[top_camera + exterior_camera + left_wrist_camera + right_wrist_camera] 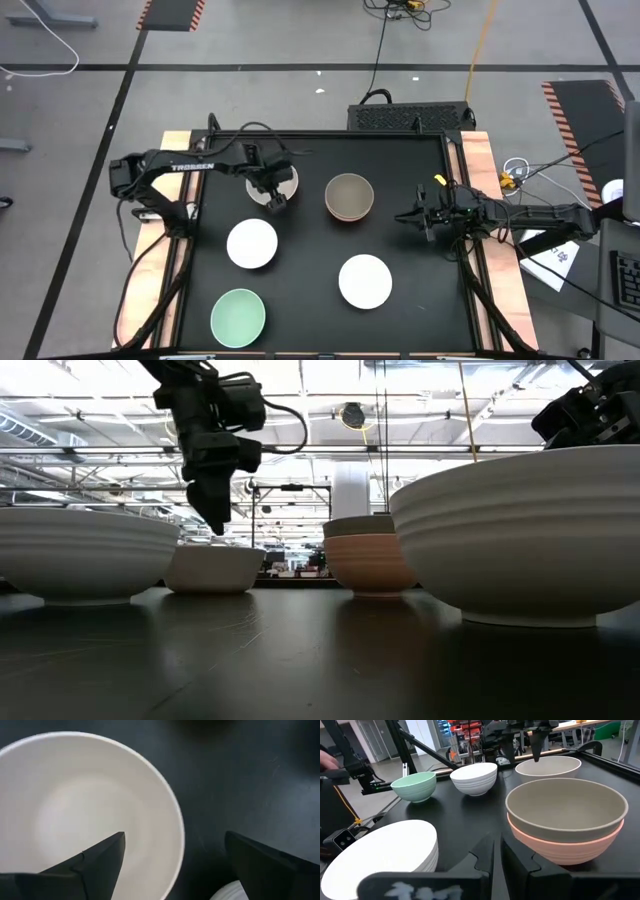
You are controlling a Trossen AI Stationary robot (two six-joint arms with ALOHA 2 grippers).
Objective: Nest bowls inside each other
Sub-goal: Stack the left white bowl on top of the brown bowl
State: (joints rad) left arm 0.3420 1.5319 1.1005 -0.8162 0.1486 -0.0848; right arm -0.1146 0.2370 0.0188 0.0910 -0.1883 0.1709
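On the black surface (310, 250), the left gripper (275, 196) hangs over the beige bowl (262, 190) at eleven o'clock, fingers wide, holding nothing; the right gripper (412, 216) waits at three o'clock, fingers closed and empty.

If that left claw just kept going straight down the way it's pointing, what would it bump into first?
Most likely the beige bowl right below it. The left gripper hangs open, pointing down over that bowl's rim: one finger sits over the inside, the other over the black table just outside it.
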